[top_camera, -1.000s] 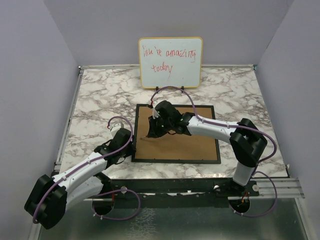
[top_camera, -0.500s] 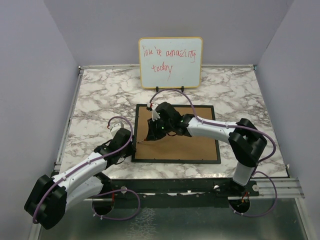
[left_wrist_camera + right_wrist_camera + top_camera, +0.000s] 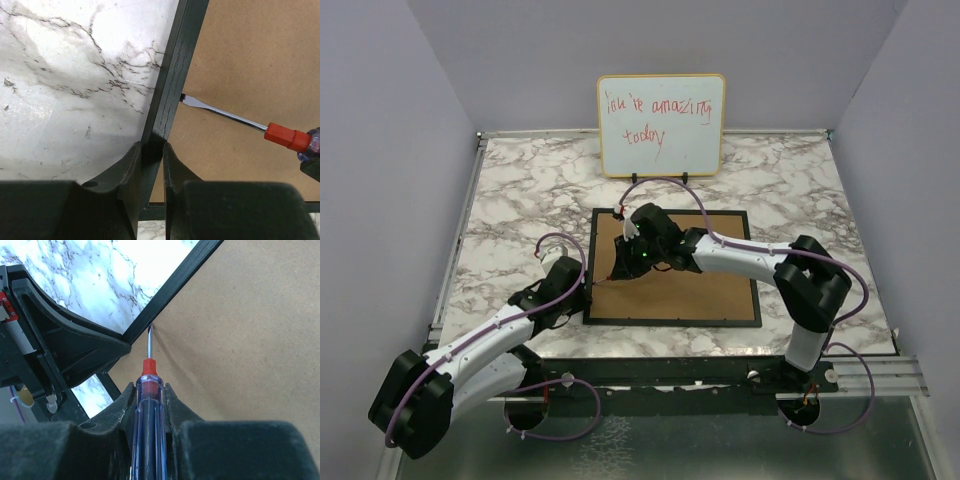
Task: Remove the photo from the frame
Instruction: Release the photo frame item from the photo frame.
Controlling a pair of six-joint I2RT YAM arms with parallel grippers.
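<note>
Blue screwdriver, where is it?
Left wrist view: the blue-handled screwdriver sits over the brown fibreboard back, tip at the left inner edge of the thin black frame.

Item 1: whiteboard (image 3: 661,124), wood-edged, upright, well beyond the right gripper (image 3: 626,262) and slightly to its right. Red handwriting, 2 lines, slanted. Top line reads approx. "You're amazing" (1st word unclear); line below reads "today". Hand-drawn marker, no print.

A robotics lab test cell: plain lilac walls (image 3: 390,150) box in a marble-patterned table (image 3: 520,190) carrying two robot arms (image 3: 490,345)
</note>
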